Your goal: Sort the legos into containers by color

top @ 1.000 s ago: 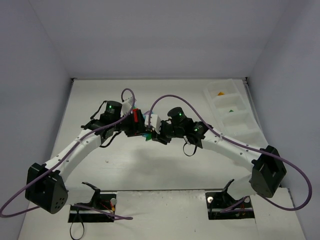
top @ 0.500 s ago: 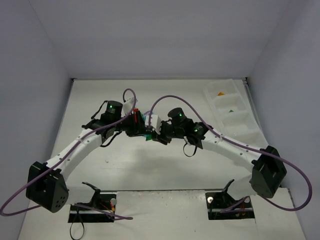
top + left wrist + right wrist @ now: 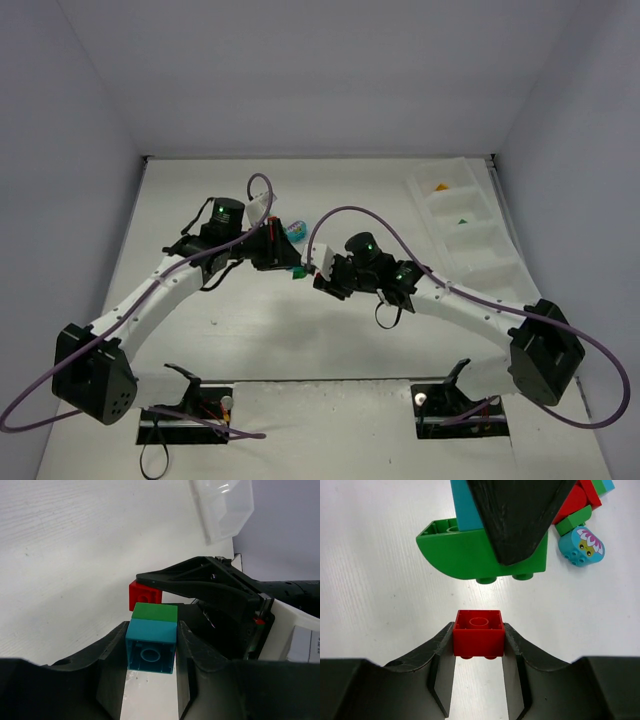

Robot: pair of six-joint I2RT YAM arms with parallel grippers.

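Note:
My left gripper is shut on a teal brick that has a green brick stuck to its far end. In the right wrist view this stack hangs just beyond my right gripper, which is shut on a red brick and holds it apart from the stack. The red brick also shows in the left wrist view. From the top, both grippers meet at mid-table. The white tray stands at the right.
A small heap of loose bricks lies beyond the grippers: red, green and a round teal piece with a flower print. The tray holds an orange brick and a green one in separate compartments.
The red brick has come off the teal and green stack. My right gripper has drawn back towards the near right with it. The left gripper has stayed about where it was.

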